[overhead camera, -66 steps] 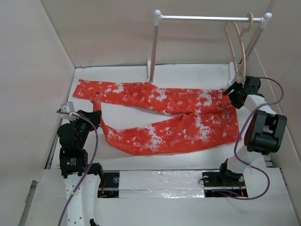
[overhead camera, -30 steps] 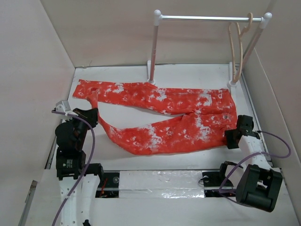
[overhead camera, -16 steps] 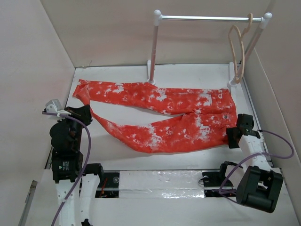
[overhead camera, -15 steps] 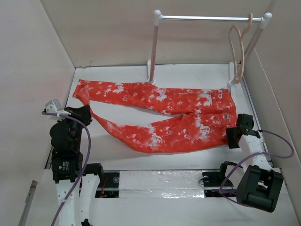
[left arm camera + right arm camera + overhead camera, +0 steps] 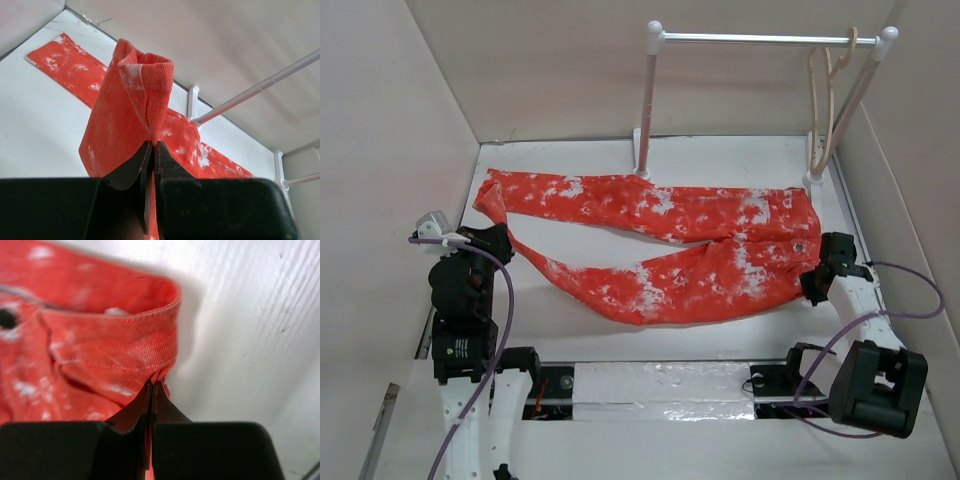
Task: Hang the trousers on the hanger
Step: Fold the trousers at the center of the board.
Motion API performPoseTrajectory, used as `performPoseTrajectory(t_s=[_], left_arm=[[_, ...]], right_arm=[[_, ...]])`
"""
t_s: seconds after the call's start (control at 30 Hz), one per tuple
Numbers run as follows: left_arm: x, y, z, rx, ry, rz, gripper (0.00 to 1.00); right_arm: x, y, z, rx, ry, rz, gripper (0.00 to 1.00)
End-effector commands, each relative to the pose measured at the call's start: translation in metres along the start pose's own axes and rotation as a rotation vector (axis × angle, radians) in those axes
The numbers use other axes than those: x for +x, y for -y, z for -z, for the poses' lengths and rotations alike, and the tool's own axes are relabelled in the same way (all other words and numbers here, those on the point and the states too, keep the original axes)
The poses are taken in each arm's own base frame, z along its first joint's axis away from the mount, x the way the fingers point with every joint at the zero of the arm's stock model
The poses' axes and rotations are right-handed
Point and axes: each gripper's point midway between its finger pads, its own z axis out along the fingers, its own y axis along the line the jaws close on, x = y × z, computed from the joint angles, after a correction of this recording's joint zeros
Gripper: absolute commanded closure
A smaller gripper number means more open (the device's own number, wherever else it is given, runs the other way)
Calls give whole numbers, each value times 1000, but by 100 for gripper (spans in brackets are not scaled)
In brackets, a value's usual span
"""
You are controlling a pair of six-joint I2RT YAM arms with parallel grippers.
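Observation:
The orange-red trousers (image 5: 660,240) with white blotches lie spread across the white table, waist to the right, legs running left. My left gripper (image 5: 498,240) is shut on the cuff end of the near leg, lifted and folded into a loop (image 5: 142,85). My right gripper (image 5: 817,278) is shut on the waistband (image 5: 150,347) at its near right corner. The pale beige hanger (image 5: 823,90) hangs by its hook from the right end of the rail, apart from both grippers.
A white rack with a metal rail (image 5: 750,40) stands at the back, its left post (image 5: 645,110) just behind the far leg. White walls close in on the left, back and right. The left post also crosses the left wrist view (image 5: 250,92).
The right gripper closed on the waistband corner. The left gripper, holding the cuff, shifted left and a little back, stretching the near leg.

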Motion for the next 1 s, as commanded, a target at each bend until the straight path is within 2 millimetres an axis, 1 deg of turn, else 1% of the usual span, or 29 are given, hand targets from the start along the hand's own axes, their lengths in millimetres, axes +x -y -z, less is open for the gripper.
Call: performPoseTrajectory(t_s=[0.0,0.03,0.07,0.1,0.17,0.2,0.27,0.3,0.33,0.37,0.4,0.43,0.47,0.5,0.53,0.57,0.6,0.63,0.67,0.7,0.77,0.8,0.83,0.87,0.9,0.93,0.97], left_arm=[[-25,6,-8,0,87,22,100],[-22,5,-13,-11,77,34,100],[-23,1,-15,-34,84,74,100],[-25,-3,-18,-59,100,95,100],[-22,-10,-25,-93,106,159,100],[-20,-17,-29,-128,118,178,100],[-14,-26,-35,-171,110,214,100],[-12,-35,-36,-217,114,228,100],[-7,-40,-40,-242,106,231,100],[-4,-45,-41,-267,98,232,100],[-1,-54,-40,-313,96,222,100],[1,-60,-41,-343,95,214,100],[3,-66,-43,-369,96,207,100],[2,-76,-44,-412,121,197,100],[7,-84,-50,-449,113,184,100],[8,-88,-54,-473,111,182,100],[4,-89,-58,-498,116,179,100],[10,-97,-67,-549,86,161,100],[9,-100,-71,-578,87,158,100],[8,-105,-79,-626,77,139,100],[-1,-107,-85,-673,90,120,100],[-16,-105,-88,-694,131,113,100],[-15,-110,-95,-725,125,93,100],[-19,-111,-99,-739,133,74,100],[-34,-111,-101,-766,166,68,100],[-32,-117,-110,-797,145,46,100],[-36,-119,-115,-808,144,43,100]], right_arm=[[-55,-37,52,-103,227,106,100],[-70,-50,73,-149,277,113,100],[-80,-52,91,-188,325,152,100],[-87,-50,102,-199,356,167,100],[-97,-49,123,-247,410,192,100],[-102,-49,138,-307,446,184,100],[-107,-48,152,-365,466,183,100],[-107,-47,158,-384,470,183,100],[-106,-47,166,-424,469,184,100],[-108,-44,170,-431,479,181,100],[-107,-47,177,-465,477,186,100],[-110,-46,185,-490,493,185,100],[-114,-46,189,-497,511,197,100],[-117,-48,195,-514,525,196,100],[-116,-54,200,-552,524,209,100],[-117,-59,200,-561,520,212,100],[-116,-64,200,-578,506,217,100],[-114,-74,200,-615,493,221,100],[-113,-80,192,-605,473,218,100],[-115,-86,192,-619,470,207,100],[-115,-95,189,-635,457,201,100],[-117,-99,185,-636,456,189,100],[-120,-106,188,-664,467,180,100],[-123,-109,187,-669,471,167,100],[-123,-114,181,-668,462,171,100],[-128,-120,181,-682,474,162,100],[-131,-122,176,-673,471,156,100]])
